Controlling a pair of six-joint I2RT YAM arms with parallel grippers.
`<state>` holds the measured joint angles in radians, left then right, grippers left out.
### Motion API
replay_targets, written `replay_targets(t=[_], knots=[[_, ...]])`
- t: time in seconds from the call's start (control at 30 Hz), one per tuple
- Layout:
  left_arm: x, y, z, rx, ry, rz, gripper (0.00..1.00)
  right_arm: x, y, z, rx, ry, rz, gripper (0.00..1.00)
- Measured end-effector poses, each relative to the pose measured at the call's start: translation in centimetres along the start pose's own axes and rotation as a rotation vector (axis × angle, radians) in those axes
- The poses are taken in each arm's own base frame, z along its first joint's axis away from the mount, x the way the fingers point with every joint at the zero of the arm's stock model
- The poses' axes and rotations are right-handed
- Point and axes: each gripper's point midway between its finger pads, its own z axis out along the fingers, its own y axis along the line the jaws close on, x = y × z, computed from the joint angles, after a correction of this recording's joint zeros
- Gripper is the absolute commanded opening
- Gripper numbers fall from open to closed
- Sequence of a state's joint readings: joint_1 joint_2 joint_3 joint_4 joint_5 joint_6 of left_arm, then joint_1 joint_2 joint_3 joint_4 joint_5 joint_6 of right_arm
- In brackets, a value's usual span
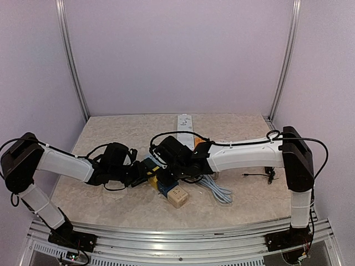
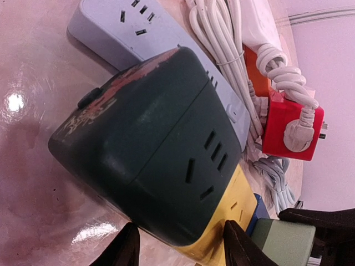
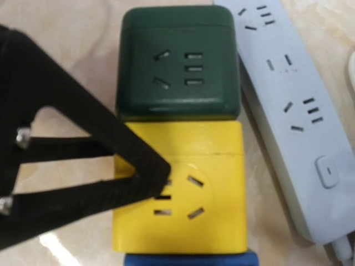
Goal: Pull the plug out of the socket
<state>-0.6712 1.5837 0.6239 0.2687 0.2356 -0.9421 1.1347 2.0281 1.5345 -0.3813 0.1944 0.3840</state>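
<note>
Where the left gripper point(image 2: 182, 245) reaches in, its two black fingers point(image 2: 125, 249) stand partly apart, at a yellow plastic cube socket point(image 2: 150, 149). Whether they press on it I cannot tell. Touching that cube on one side, in one row, is a dark green plastic cube socket point(image 3: 213, 160). On its other side a blue cube socket point(image 3: 188, 259) follows, and then a beige cube socket point(image 2: 283, 241).

The right gripper point(image 3: 162, 176) hangs over this row, and the left gripper's black wedge tip is above the slots of the yellow cube. The right gripper's jaws stand partly open; whether the left gripper's tip touches the cube cannot be told.

Along the row's side, just beyond the dark green cube, lies a pale blue-grey power strip point(image 2: 166, 39).

Farther off, beyond and to the right of the left gripper and well apart from it, a white moulded plug point(image 2: 299, 136) sits on the face of a red cube socket point(image 2: 280, 119). The plug's thick white cord point(image 2: 280, 69) is coiled just past it. A white power strip point(image 2: 252, 22) lies farthest out.

By count there are six cube sockets, each a different colour, two power strips and one plug in sight.
</note>
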Motion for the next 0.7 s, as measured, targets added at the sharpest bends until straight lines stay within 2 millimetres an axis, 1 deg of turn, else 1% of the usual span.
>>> replay_targets(t=[0.43,0.7], knots=[[0.0,-0.13,0.09,0.003,0.0,0.002,0.49,0.0,0.48,0.04,0.135,0.026,-0.077,0.0],[-0.01,-0.17,0.1,0.004,-0.001,0.003,0.49,0.0,0.56,-0.02,0.157,0.026,-0.092,0.0]])
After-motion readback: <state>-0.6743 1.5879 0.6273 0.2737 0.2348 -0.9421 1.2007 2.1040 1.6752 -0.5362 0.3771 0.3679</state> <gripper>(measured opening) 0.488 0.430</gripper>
